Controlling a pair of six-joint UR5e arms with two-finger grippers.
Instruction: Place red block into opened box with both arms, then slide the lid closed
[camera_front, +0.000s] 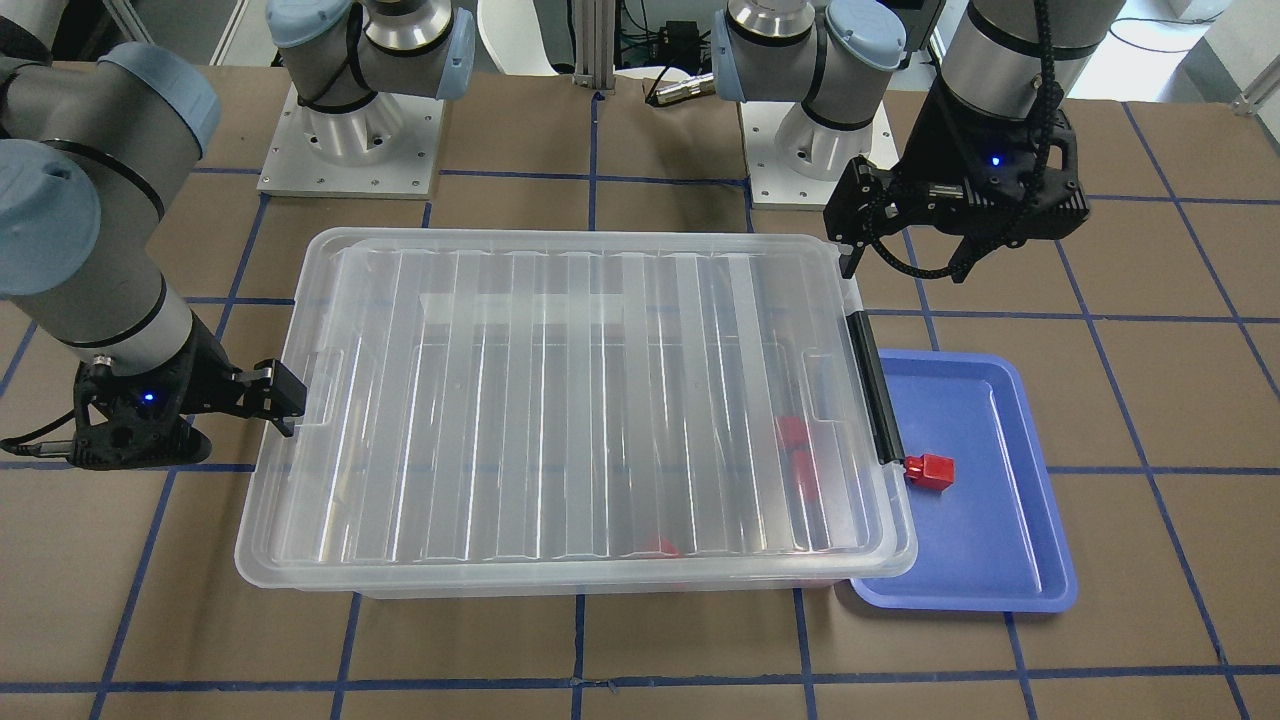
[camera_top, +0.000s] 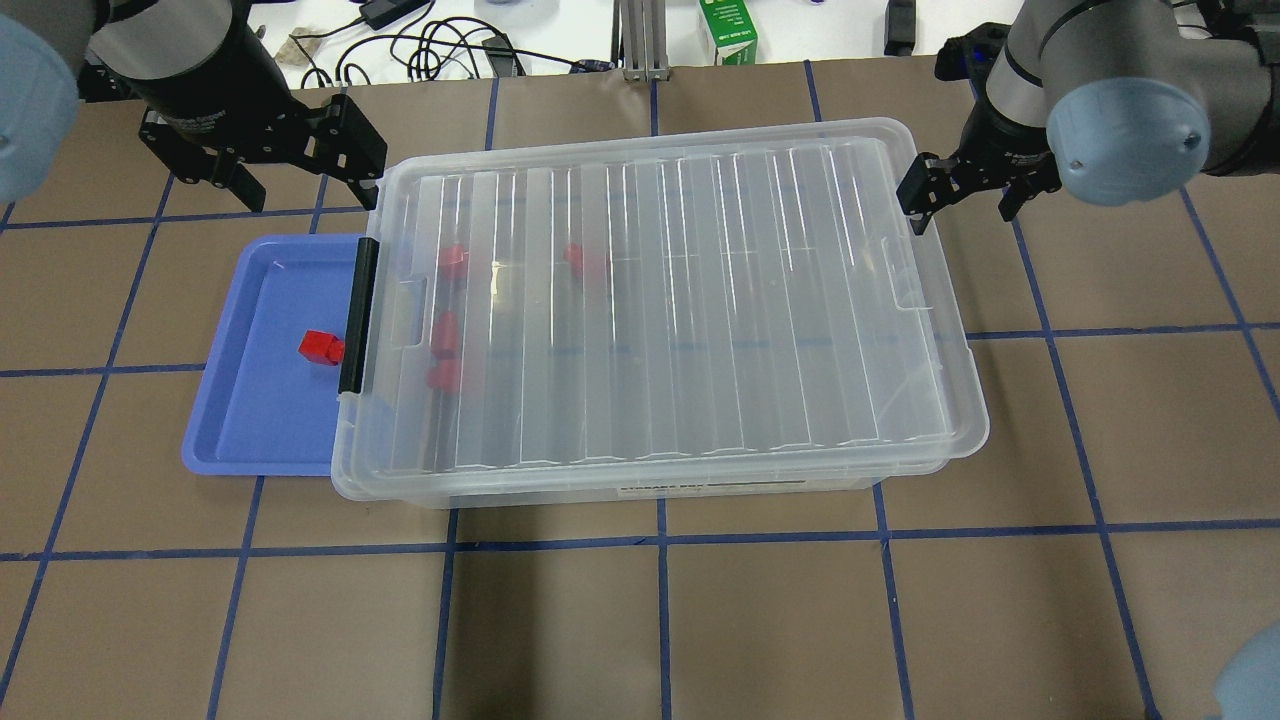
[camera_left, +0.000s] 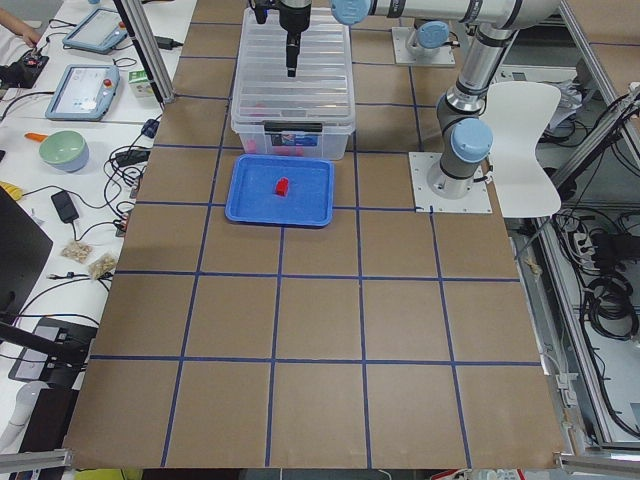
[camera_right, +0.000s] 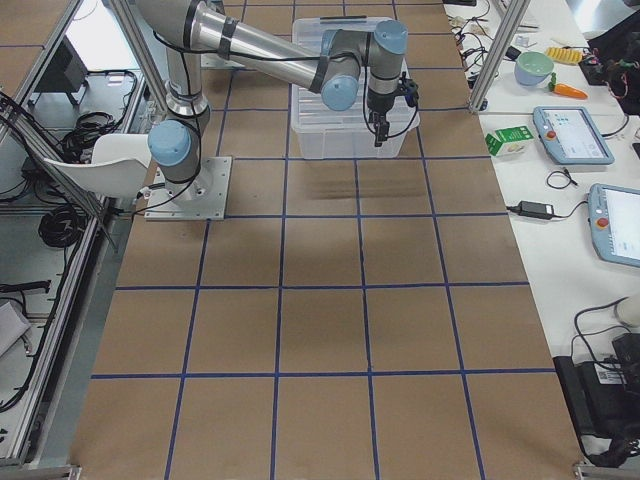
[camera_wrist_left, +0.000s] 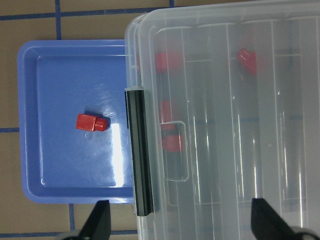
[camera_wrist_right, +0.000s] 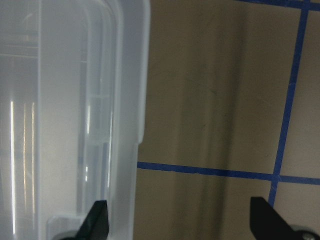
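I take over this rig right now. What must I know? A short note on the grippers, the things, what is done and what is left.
Left gripper: open, empty, by the box corner next to the blue tray.
Right gripper: open, empty, at the other short end of the box.
Red block: lies on the blue tray, outside the box.
Lid: lies over the box and covers it; other red pieces show through it.
Done: this block is not yet in.
Left: slide the lid open, put the block in, slide the lid shut.

Five red blocks, one box, one tray
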